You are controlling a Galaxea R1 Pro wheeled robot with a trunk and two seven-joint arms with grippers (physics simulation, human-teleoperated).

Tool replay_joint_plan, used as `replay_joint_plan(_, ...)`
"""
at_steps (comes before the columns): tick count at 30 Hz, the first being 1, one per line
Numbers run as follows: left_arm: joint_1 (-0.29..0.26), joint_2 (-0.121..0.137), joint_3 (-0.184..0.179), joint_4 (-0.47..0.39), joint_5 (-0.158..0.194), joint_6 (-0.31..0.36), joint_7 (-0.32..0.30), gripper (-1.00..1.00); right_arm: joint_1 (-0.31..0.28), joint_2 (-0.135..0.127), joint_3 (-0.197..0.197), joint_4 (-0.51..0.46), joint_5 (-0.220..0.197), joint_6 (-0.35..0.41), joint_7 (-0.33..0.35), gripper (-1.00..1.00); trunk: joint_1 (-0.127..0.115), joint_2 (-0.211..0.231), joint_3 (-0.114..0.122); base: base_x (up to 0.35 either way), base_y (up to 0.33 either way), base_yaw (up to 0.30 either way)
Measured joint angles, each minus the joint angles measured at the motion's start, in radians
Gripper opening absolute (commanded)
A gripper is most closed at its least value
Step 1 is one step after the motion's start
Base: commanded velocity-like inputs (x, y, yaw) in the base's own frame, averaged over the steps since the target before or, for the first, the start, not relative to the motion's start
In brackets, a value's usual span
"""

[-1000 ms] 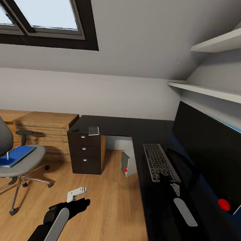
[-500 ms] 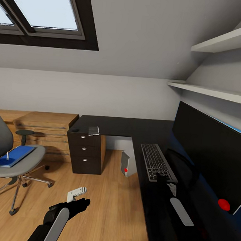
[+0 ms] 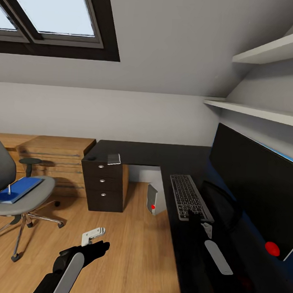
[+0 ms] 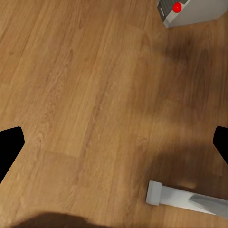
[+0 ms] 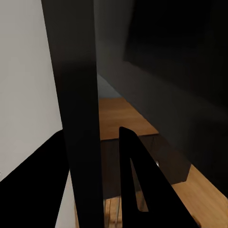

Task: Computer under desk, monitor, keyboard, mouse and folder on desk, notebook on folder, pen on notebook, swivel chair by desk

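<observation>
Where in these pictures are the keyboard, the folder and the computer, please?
keyboard (image 3: 189, 196): head view, middle of its key field.
folder (image 3: 22, 189): head view, middle of its blue cover.
computer (image 3: 153, 201): head view, its front panel.

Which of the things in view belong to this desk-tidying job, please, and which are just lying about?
Part of the job:
desk
monitor
keyboard, at the right gripper
computer
swivel chair
folder
notebook

Just there:
skylight
wall shelves
wooden shelving
</observation>
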Motion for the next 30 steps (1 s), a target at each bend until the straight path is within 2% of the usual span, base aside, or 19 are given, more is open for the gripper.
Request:
replay_joint_plan(6, 0.000, 0.000, 0.000, 0.000, 0.000, 0.000, 0.000, 1.00, 0.000, 0.000, -0.009, 0.000, 0.001, -0.041, -0.001, -1.00, 0.000, 0.000, 0.000, 0.000, 0.000, 0.000)
replay_joint_plan(20, 0.000, -0.006, -0.001, -0.008, -0.003, 0.002, 0.007, 1.00, 0.000, 0.001, -0.010, 0.000, 0.002, -0.047, 0.000, -1.00, 0.000, 0.000, 0.000, 0.000, 0.000, 0.000)
replay_joint_plan(30, 0.000, -0.009, -0.002, -0.011, -0.004, 0.000, 0.012, 1.00, 0.000, 0.001, -0.010, 0.000, 0.002, -0.047, 0.000, -1.00, 0.038, -0.070, -0.031, 0.000, 0.000, 0.000)
